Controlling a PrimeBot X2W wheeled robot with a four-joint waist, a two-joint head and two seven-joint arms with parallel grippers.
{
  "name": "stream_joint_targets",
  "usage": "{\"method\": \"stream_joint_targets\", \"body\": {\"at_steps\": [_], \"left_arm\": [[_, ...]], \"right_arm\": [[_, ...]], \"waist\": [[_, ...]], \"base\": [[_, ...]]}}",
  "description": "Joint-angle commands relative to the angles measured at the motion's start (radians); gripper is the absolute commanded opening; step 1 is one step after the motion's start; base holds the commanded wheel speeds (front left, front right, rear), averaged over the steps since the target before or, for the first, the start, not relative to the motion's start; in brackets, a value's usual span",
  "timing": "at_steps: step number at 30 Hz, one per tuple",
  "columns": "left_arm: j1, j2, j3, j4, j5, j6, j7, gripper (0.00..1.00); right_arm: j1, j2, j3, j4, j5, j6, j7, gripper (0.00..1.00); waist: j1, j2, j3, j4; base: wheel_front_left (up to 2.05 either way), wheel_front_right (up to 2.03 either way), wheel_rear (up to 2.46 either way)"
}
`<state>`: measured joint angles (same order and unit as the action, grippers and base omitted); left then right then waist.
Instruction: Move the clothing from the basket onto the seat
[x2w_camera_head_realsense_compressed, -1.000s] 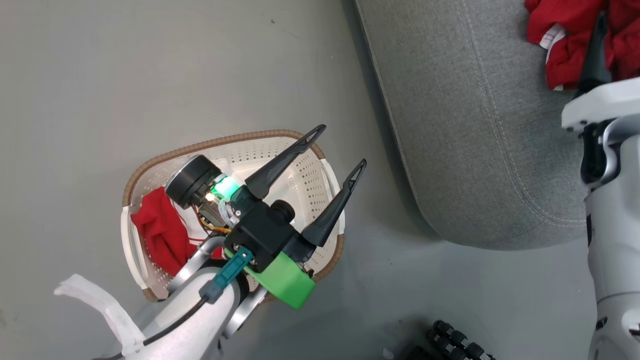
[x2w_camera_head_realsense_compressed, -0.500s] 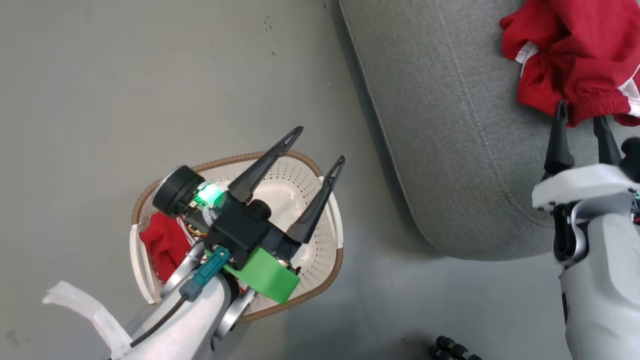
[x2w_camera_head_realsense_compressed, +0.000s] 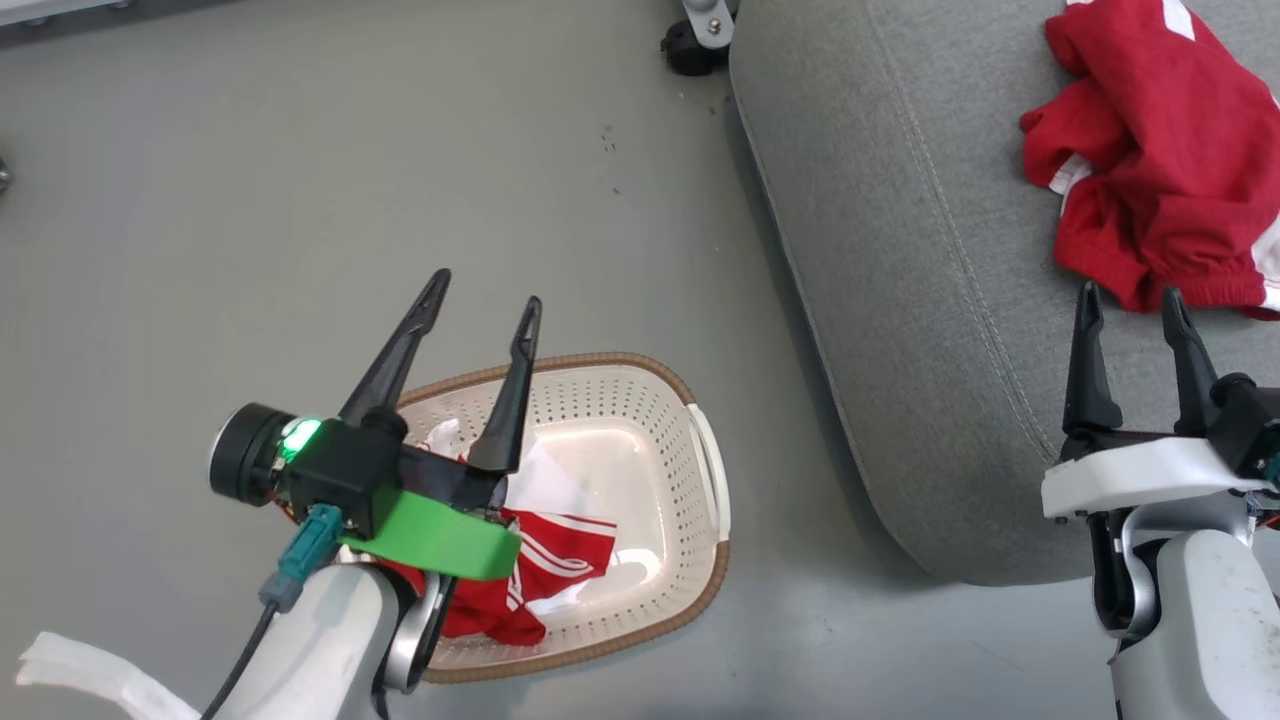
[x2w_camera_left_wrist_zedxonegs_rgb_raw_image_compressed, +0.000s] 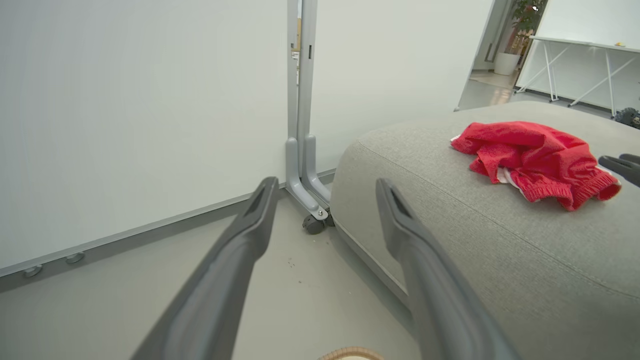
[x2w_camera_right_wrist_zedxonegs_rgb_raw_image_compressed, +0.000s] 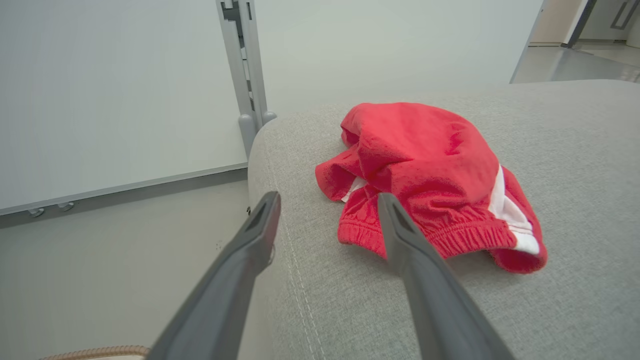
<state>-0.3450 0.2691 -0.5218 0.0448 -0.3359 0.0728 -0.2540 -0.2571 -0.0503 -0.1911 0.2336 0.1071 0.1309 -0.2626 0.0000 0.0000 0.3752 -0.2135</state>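
The cream basket (x2w_camera_head_realsense_compressed: 640, 420) with a brown rim stands on the floor, left of the grey seat (x2w_camera_head_realsense_compressed: 950, 300). In it lies red clothing (x2w_camera_head_realsense_compressed: 560, 560) with white stripes, partly hidden by my left wrist. My left gripper (x2w_camera_head_realsense_compressed: 486, 292) hangs open and empty above the basket's left rim, fingers pointing up the view. Another piece of red clothing (x2w_camera_head_realsense_compressed: 1150, 180) lies crumpled on the seat. My right gripper (x2w_camera_head_realsense_compressed: 1129, 293) is open just below its hem, apart from it. In the right wrist view the right gripper (x2w_camera_right_wrist_zedxonegs_rgb_raw_image_compressed: 328, 197) points at that clothing (x2w_camera_right_wrist_zedxonegs_rgb_raw_image_compressed: 425, 165).
A white partition on a grey post with a caster (x2w_camera_left_wrist_zedxonegs_rgb_raw_image_compressed: 315, 222) stands on the floor beside the seat's far corner. Grey floor surrounds the basket. White trestle tables (x2w_camera_left_wrist_zedxonegs_rgb_raw_image_compressed: 575, 50) stand far behind the seat (x2w_camera_left_wrist_zedxonegs_rgb_raw_image_compressed: 475, 240).
The head camera has shifted. My left gripper has swung from pointing up-right to nearly upright over the basket's left side. My right gripper has drawn back from the clothing on the seat.
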Motion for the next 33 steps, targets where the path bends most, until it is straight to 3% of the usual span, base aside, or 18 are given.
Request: {"method": "stream_joint_targets", "body": {"at_steps": [1, 10, 17, 23, 33], "left_arm": [[0.025, -0.003, 0.022, 0.011, -0.010, 0.017, -0.006, 1.00], [0.105, -0.033, 0.186, 0.006, -0.023, 0.071, -0.011, 1.00], [0.183, -0.057, 0.310, 0.008, -0.001, 0.077, -0.011, 1.00], [0.255, -0.087, 0.371, 0.006, 0.029, 0.058, -0.010, 1.00], [0.345, -0.114, 0.393, 0.032, 0.077, 0.017, -0.010, 1.00]], "right_arm": [[0.026, -0.003, 0.014, -0.025, -0.007, 0.000, -0.003, 1.00], [0.098, -0.002, 0.092, -0.162, -0.006, 0.000, 0.042, 1.00], [0.148, -0.002, 0.116, -0.245, -0.005, 0.000, 0.096, 1.00], [0.194, -0.002, 0.126, -0.280, -0.005, 0.000, 0.136, 1.00], [0.265, -0.002, 0.138, -0.307, 0.007, 0.000, 0.181, 1.00]], "waist": [[0.0000, 0.0000, -0.056, 0.057], [0.0000, 0.0000, -0.129, 0.146], [0.0000, 0.0000, -0.168, 0.191], [0.0000, 0.0000, -0.204, 0.201], [0.0000, 0.0000, -0.271, 0.190]], "base": [[0.00, 0.00, 0.00], [0.00, 0.00, 0.00], [0.00, 0.00, 0.00], [0.00, 0.00, 0.00], [0.00, 0.00, 0.00]]}}
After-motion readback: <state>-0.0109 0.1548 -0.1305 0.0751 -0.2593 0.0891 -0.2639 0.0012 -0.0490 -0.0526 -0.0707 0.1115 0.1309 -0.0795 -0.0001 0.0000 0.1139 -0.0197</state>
